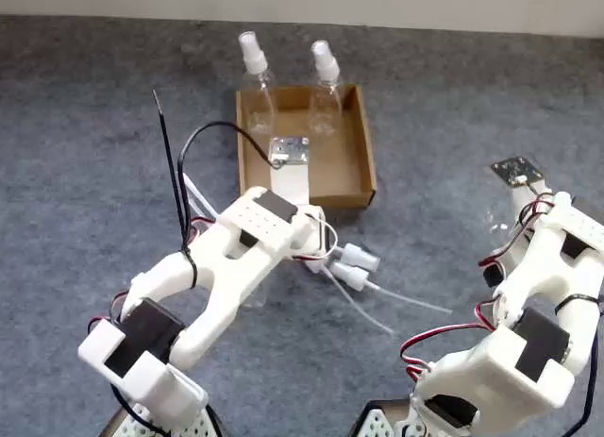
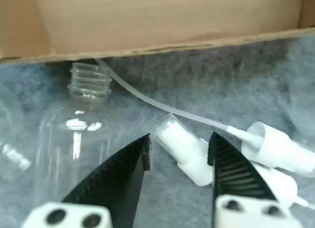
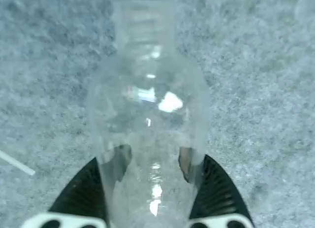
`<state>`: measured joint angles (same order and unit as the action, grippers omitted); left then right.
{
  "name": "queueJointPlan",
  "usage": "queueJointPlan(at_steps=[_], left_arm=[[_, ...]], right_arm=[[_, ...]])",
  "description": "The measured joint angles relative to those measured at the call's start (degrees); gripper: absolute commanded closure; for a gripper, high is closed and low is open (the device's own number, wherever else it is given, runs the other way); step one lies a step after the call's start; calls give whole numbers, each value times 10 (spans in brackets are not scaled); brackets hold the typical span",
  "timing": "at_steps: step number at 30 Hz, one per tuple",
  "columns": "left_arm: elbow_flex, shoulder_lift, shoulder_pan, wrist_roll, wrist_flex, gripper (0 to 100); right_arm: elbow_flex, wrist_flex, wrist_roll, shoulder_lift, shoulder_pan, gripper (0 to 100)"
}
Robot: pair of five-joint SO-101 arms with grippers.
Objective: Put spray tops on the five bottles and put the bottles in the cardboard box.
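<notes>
Beside the near wall of the cardboard box, over the grey worktop, the left gripper hangs with its jaws wide. One jaw stands to each side of a loose spray top that lies on its side. A second spray top lies just beside it. Its thin dip tube trails across toward an uncapped bottle, which lies with its threaded neck toward the box. Two capped bottles stand in the box at its far end.

Well apart from all this, the right gripper is closed around the lower body of another clear bottle, whose open neck points away from it.

The spray top looks like light, hard, smooth plastic, so it will likely roll or squirt out of a glancing pinch. It is best taken squarely across its thick collar, never by the tube, which looks soft and would bend. The bottles look thin-walled, light and slick. A hard squeeze may dent them, and a weak one may let them spin while a top is twisted on.
</notes>
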<state>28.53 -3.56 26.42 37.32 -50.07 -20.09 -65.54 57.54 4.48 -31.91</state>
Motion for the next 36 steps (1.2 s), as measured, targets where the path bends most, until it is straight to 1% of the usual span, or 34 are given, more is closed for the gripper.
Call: queueJointPlan(at_steps=[6, 14, 25, 26, 28, 30, 32, 36], left_arm=[[0, -1, 3, 0, 0, 829], [0, -1, 56, 0, 0, 829], [31, -1, 59, 0, 0, 830], [31, -1, 59, 0, 0, 840], [31, -1, 59, -4, 0, 893], [31, -1, 59, -32, 0, 958], [31, -1, 61, -74, 1, 998], [30, 0, 62, -174, 6, 990]], right_arm=[[0, 0, 0, 0, 0, 994], [0, 0, 0, 0, 0, 994], [0, 0, 0, 0, 0, 994], [0, 0, 0, 0, 0, 994], [0, 0, 0, 0, 0, 994], [0, 0, 0, 0, -1, 994], [-1, 0, 0, 0, -2, 994], [-19, 2, 0, 1, -2, 994]])
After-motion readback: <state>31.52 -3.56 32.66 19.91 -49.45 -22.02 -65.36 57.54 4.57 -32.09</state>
